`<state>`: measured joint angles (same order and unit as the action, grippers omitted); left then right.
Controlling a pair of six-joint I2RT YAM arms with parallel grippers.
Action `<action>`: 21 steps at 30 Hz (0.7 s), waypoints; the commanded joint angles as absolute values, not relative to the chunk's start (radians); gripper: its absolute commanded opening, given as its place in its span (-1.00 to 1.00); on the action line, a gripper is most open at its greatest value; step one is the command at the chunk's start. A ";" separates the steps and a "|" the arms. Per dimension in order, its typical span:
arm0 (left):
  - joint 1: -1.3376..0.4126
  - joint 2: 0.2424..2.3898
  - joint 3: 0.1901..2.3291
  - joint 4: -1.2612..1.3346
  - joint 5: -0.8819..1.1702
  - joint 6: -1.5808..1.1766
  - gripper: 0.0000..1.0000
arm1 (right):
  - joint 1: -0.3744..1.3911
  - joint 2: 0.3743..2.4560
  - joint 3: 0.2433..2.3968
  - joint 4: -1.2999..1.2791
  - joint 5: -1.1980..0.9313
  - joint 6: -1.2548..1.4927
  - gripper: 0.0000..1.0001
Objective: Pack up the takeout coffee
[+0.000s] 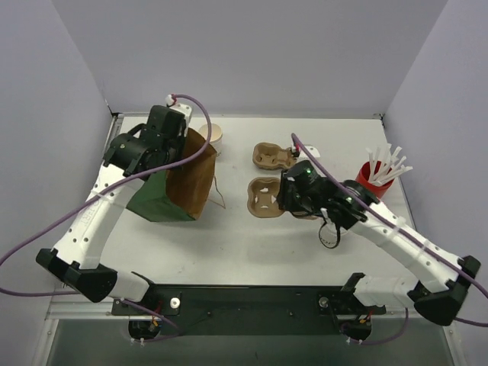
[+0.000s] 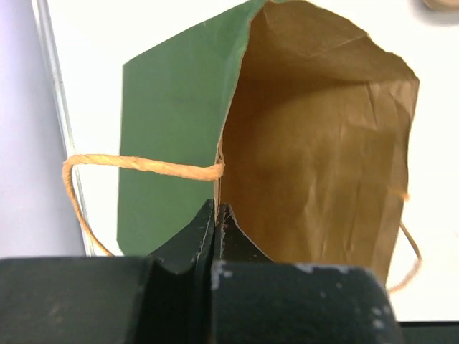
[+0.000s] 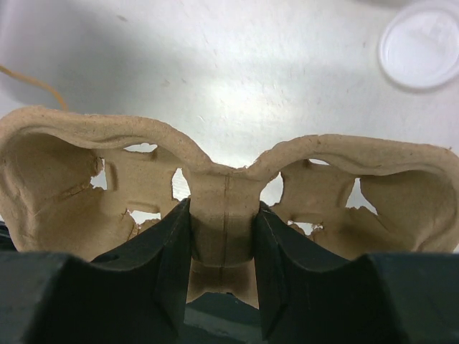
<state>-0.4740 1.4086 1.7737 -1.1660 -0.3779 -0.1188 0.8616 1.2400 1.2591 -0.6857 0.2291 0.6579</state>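
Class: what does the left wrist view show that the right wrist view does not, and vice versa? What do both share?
Left wrist only: the left gripper pinching the rim of the paper bag. Right wrist only: the right gripper clamped on the middle of the cup carrier, and the white lid. Both: the white table.

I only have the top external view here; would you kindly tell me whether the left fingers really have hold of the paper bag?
Observer: Yes, the left fingers are shut on the rim of the paper bag, beside its twine handle.
Operator: Thank you. And on the right?
Observer: The right fingers clamp the centre bridge of the cup carrier, between its two holes.
Operator: Is anything lying beyond it?
Observer: A white lid lies flat on the table.
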 commanded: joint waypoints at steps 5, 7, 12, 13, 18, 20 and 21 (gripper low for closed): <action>-0.679 1.453 1.691 -1.143 -0.451 -0.126 -1.00 | 0.876 0.893 1.117 -0.326 0.154 0.430 -0.53; -0.704 1.454 1.680 -1.132 -0.454 -0.133 -1.00 | 0.880 0.864 1.094 -0.273 0.078 0.394 -0.53; -0.745 1.451 1.697 -1.115 -0.431 -0.144 -1.00 | 0.896 0.873 1.124 -0.166 -0.092 0.345 -0.53; -0.749 1.450 1.709 -1.117 -0.423 -0.143 -1.00 | 0.897 0.877 1.130 -0.128 -0.151 0.336 -0.53; -0.750 1.437 1.752 -1.105 -0.381 -0.141 -1.00 | 0.897 0.910 1.150 -0.014 -0.273 0.342 -0.51; -0.752 1.431 1.773 -1.094 -0.361 -0.133 -1.00 | 0.899 0.923 1.146 0.076 -0.325 0.365 -0.51; -0.750 1.433 1.781 -1.095 -0.354 -0.130 -1.00 | 0.899 0.928 1.147 0.103 -0.337 0.371 -0.50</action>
